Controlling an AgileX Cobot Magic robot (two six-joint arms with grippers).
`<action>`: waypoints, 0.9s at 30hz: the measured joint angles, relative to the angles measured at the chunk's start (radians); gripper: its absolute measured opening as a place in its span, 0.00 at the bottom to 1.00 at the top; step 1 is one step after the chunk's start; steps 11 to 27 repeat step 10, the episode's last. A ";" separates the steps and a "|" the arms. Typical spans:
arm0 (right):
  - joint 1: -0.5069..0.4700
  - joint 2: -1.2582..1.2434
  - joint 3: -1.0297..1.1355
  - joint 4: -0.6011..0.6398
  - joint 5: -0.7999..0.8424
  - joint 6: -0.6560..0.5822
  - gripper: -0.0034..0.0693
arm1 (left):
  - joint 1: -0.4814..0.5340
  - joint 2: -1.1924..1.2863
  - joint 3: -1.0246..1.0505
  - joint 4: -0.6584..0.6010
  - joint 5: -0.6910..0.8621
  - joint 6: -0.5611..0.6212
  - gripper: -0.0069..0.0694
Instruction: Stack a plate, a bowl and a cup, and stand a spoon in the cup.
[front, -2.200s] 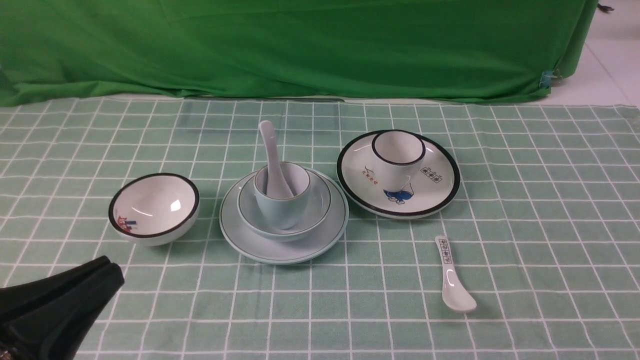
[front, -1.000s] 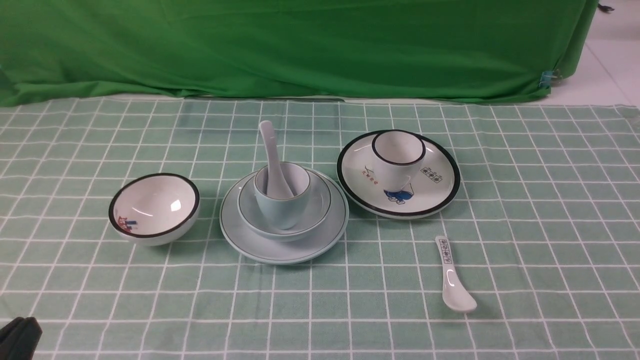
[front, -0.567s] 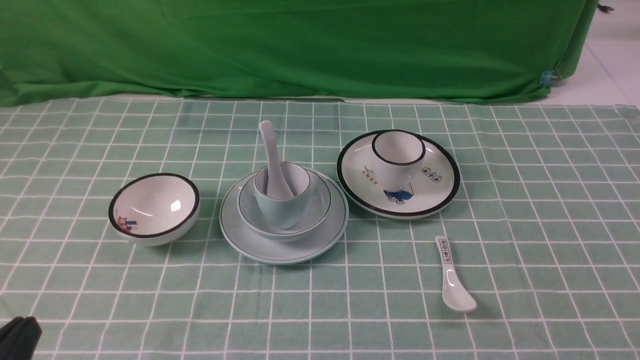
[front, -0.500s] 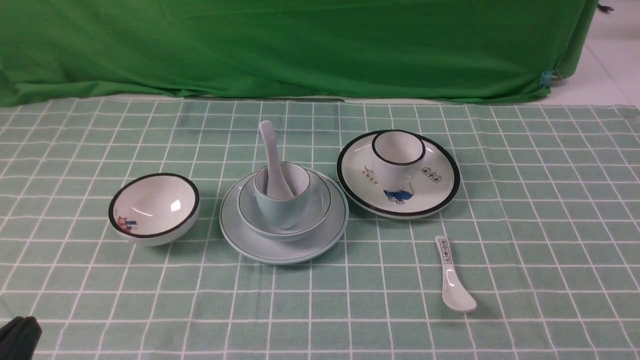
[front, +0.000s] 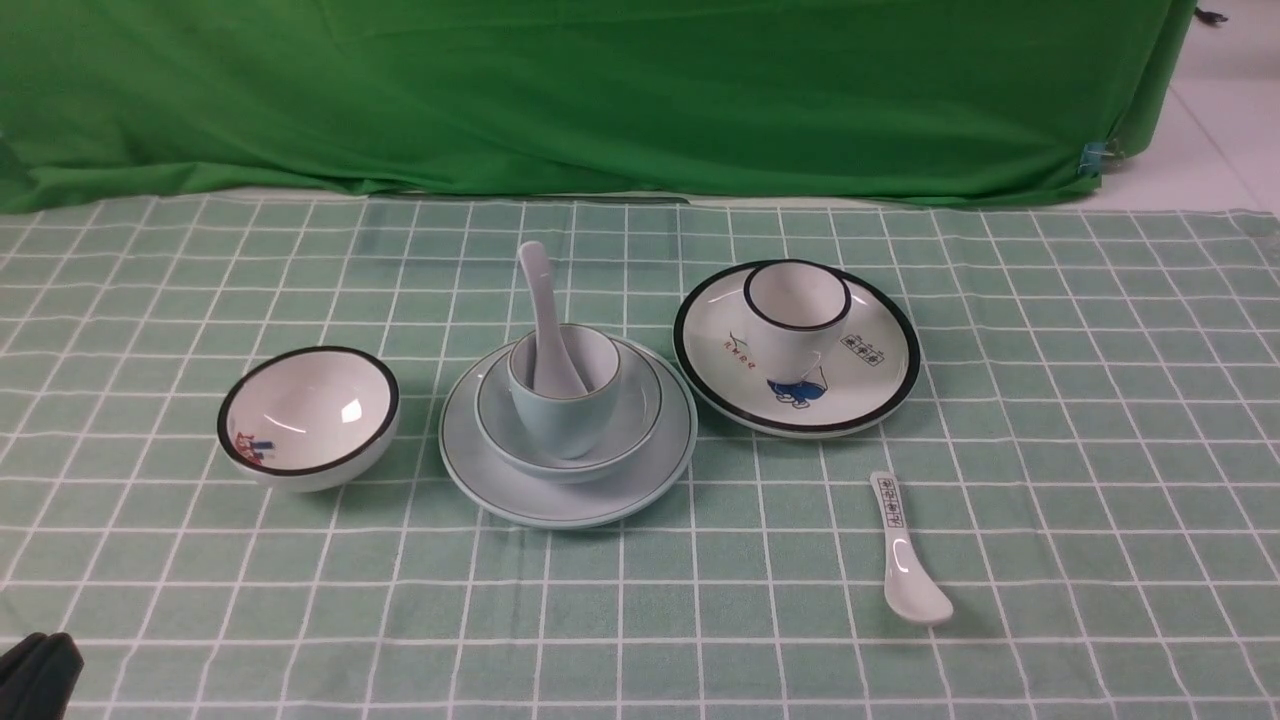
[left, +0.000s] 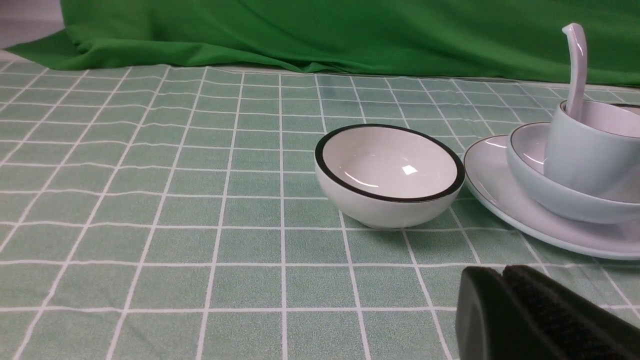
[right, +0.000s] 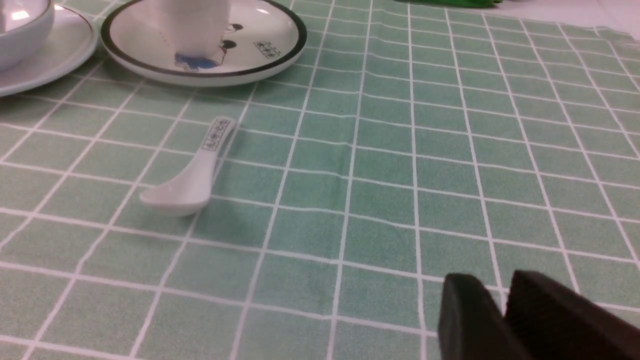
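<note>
The pale blue-green plate (front: 640, 485) lies at the table's middle. The matching bowl (front: 640, 425) sits on it, and the cup (front: 560, 425) sits in the bowl. The plain white spoon (front: 536, 290) stands in the cup, handle up and leaning back-left. The stack also shows in the left wrist view: plate (left: 500, 195), bowl (left: 527, 167), cup (left: 580, 160), spoon (left: 577, 65). My left gripper (front: 40, 672) is shut and empty at the front left corner, far from the stack (left: 501, 271). My right gripper (right: 502, 282) is partly open and empty, low over the cloth; it is out of the front view.
A black-rimmed white bowl (front: 308, 415) stands left of the stack. A black-rimmed plate (front: 880, 385) with a black-rimmed cup (front: 795, 310) on it stands to the right. A spoon with black characters (front: 905, 560) lies in front of that plate. A green curtain hangs behind.
My left gripper has drawn back toward the front left corner and has stayed still for the last second. The stack and the other dishes have not moved.
</note>
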 joint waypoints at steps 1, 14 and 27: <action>0.000 0.000 0.000 0.000 0.000 0.000 0.28 | 0.000 0.000 0.000 0.000 0.000 0.000 0.11; 0.000 0.000 0.000 0.000 0.000 0.000 0.31 | 0.000 0.000 0.000 0.000 0.000 0.000 0.11; 0.000 0.000 0.000 0.000 0.000 0.000 0.31 | 0.000 0.000 0.000 0.000 0.000 0.000 0.11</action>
